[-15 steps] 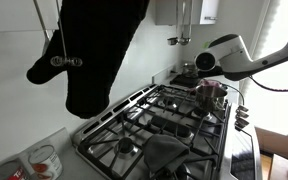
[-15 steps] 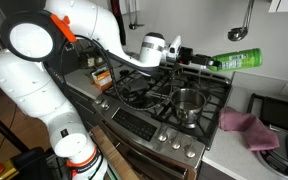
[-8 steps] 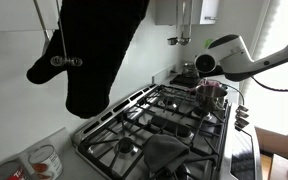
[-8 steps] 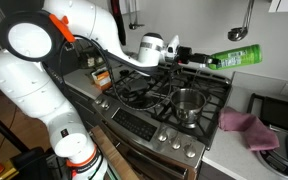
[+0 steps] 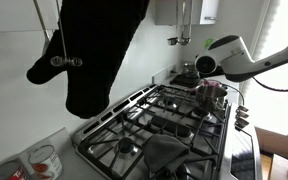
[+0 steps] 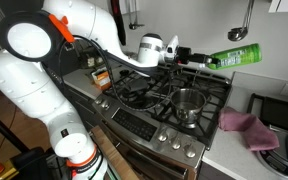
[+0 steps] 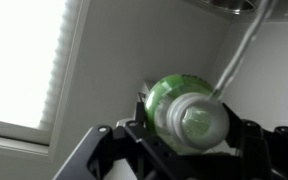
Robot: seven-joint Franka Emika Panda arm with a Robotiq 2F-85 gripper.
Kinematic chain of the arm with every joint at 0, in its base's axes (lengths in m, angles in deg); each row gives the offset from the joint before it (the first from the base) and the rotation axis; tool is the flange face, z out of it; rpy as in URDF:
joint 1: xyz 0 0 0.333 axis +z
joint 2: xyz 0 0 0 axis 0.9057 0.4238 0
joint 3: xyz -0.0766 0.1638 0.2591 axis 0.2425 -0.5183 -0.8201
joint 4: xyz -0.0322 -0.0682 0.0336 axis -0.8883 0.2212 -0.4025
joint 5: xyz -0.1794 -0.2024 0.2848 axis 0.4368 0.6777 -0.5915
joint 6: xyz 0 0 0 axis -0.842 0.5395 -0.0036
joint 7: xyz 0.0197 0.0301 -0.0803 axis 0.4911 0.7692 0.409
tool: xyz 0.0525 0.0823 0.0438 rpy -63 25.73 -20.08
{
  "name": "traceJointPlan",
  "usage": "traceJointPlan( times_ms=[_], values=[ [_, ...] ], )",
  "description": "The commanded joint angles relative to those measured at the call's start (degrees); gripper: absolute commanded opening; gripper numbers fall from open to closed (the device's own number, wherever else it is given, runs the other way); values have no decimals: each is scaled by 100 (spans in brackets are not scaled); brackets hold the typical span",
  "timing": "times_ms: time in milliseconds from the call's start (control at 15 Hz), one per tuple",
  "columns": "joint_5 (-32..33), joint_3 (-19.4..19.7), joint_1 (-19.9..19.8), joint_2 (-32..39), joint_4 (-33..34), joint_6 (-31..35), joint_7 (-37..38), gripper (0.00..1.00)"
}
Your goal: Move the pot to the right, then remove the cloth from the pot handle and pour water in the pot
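Note:
The pot [image 6: 189,103], a small shiny steel saucepan, stands on the front right burner of the gas stove [image 6: 144,95]; it also shows far back on the stove as the pot [image 5: 210,92]. I cannot make out its handle. My gripper [image 6: 184,55] is shut on a green plastic bottle [image 6: 234,58], held lying level above and behind the pot with its far end towards the right. In the wrist view the gripper [image 7: 189,125] clamps the bottle [image 7: 184,110] from both sides. A pink cloth [image 6: 246,128] lies on the counter right of the stove, apart from the pot; it shows as the cloth [image 5: 164,155] up close.
A large black oven mitt [image 5: 94,50] hangs close to the lens. A measuring cup [image 5: 44,160] stands on the white counter. Cans [image 6: 99,72] stand left of the stove. A ladle [image 6: 242,25] hangs on the wall. Stove knobs [image 6: 169,135] line the front.

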Motion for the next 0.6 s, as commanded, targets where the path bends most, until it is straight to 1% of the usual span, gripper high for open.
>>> traceJointPlan(
  times_ms=[0,533],
  values=[
    [214,12,31,-181,-235,-102,108,45],
    [12,54,29,-231,-336,61,-70,45]
  ],
)
